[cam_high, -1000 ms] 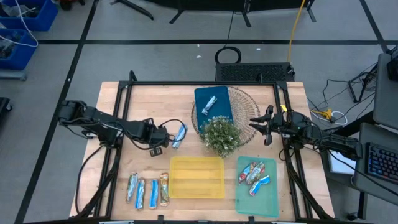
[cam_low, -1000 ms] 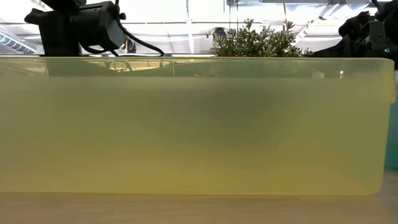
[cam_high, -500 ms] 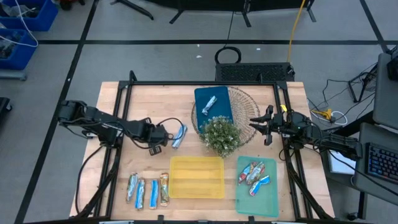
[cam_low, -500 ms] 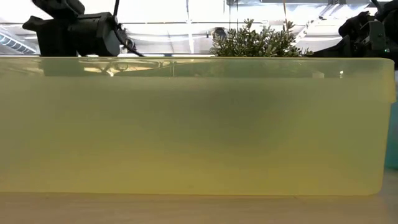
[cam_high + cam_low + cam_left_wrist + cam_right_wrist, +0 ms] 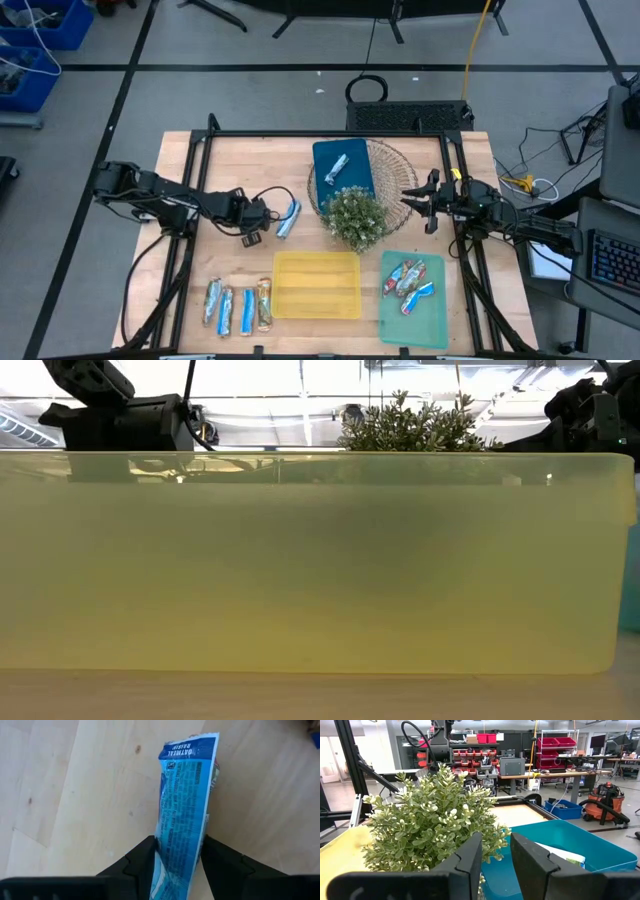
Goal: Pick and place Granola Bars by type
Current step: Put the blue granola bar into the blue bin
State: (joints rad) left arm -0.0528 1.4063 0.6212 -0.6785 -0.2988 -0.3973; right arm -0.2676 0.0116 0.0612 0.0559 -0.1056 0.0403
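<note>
1. The yellow tray [image 5: 316, 284] at the near counter edge is seen with nothing in it. In the low view its translucent wall [image 5: 310, 560] fills nearly the whole picture, and the counter [image 5: 200, 170] behind is hidden.
2. The green tray [image 5: 414, 322] beside it holds about three bars [image 5: 408, 280], overlapped and hard to count.
3. The blue bin [image 5: 344, 172], resting on a wire basket [image 5: 392, 168], holds one bar [image 5: 337, 166].
4. Four bars [image 5: 238, 306] are noted in a row on the counter, left of the yellow tray.
5. The left pincer [image 5: 270, 218] is partly open around a blue bar [image 5: 182, 810]; its lower end is cut off in the wrist view.
6. The right pincer [image 5: 412, 198] is held beside the plant [image 5: 354, 218], fingers slightly parted, nothing grasped.
</note>
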